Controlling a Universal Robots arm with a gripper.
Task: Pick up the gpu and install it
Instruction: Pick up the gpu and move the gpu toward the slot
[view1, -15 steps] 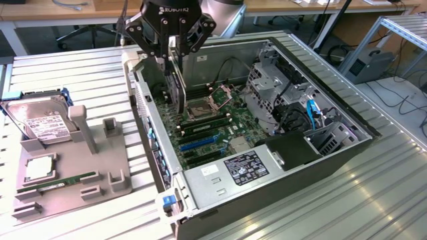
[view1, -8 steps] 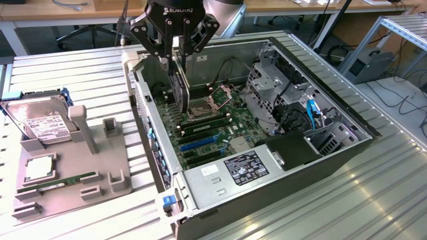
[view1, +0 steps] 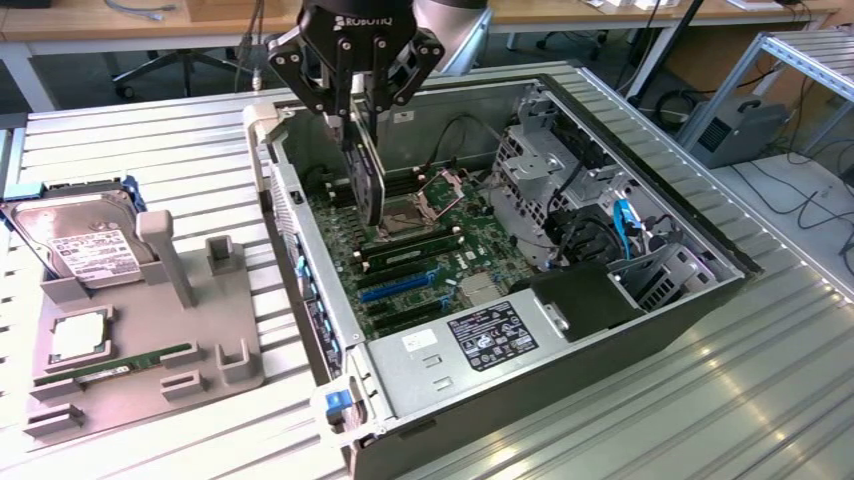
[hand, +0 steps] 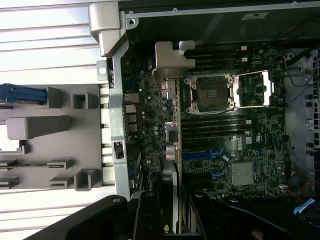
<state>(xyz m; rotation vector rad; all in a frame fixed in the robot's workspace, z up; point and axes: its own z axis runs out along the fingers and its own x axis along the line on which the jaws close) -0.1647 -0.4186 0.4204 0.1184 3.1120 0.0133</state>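
**Card in the claw, not yet seated**

The first part of the task looks finished. The claw (view1: 358, 105) is closed partway on the gpu (view1: 370, 175) and grips it by its upper edge, so the card hangs above the inside of the open computer case (view1: 641, 330). The installing part is left, as far as I can judge. The lower edge of the card is over the motherboard (view1: 427, 265), near the processor socket, and I cannot see it pressed into any slot. The blue slots (view1: 400, 287) lie a little apart from it.

The gpu is a thin, flat, dark board that stands on its edge. In the wrist view it appears as a narrow strip (hand: 171, 127) that runs away from the claw (hand: 172, 220), with a pale metal bracket (hand: 172, 60) at its far end.

On the counter (view1: 160, 140) beside the case, a grey holder (view1: 200, 330) carries a hard drive (view1: 80, 240) and a green memory stick (view1: 114, 372).
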